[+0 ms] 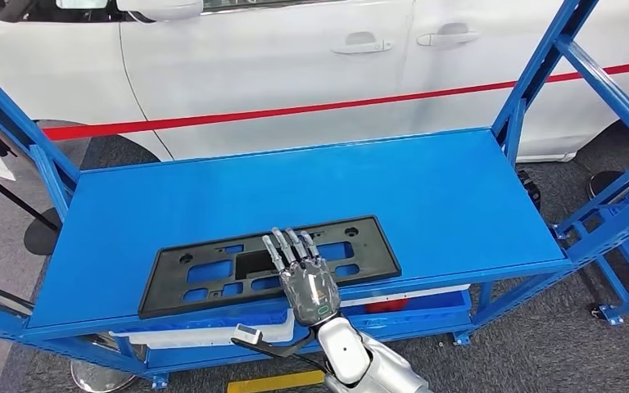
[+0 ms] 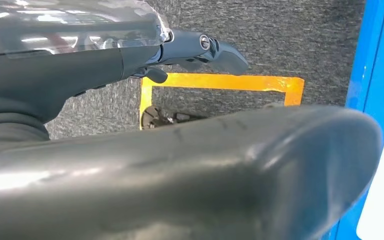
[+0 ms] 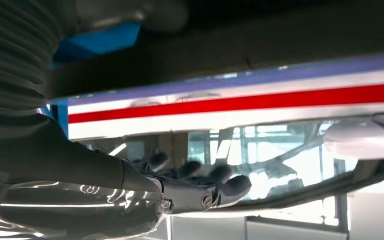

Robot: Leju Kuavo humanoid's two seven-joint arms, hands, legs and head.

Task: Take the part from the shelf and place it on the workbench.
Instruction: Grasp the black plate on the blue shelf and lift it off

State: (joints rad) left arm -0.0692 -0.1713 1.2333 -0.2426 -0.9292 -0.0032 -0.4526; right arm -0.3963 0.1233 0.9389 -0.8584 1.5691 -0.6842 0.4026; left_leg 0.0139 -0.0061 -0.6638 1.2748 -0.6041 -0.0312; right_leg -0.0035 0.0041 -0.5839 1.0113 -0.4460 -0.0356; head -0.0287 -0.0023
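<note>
Closest to the camera in the head view, the silver right arm rises from the bottom edge and ends in the right hand [image 1: 305, 277], which lies palm down, fingers straight and slightly fanned, on the near middle of the part [image 1: 269, 266]. That hand grips the part's near edge between its fingers and thumb. The part is a long black plastic plate with rectangular cut-outs through which blue shows, and it is held tilted just above the top board of the blue shelf [image 1: 426, 196], near the front edge and a little left of centre, its long side running left to right. Below that board, white boxes and something red sit on a lower level, partly hidden. Behind the shelf stands a white car [image 1: 278, 57] with a red barrier belt stretched in front of it and two door handles in sight. Grey carpet covers the floor, with a strip of yellow tape [image 1: 276, 381] just in front of the shelf. On the right wrist view the right hand's dark fingers [image 3: 227, 187] stretch out straight beneath the dark edge of the part, with the red barrier belt beyond. On the left wrist view the left hand [image 2: 195, 50] hangs over the carpet and a corner of yellow tape, a blue upright at the side; whether its fingers are apart or together cannot be told.
</note>
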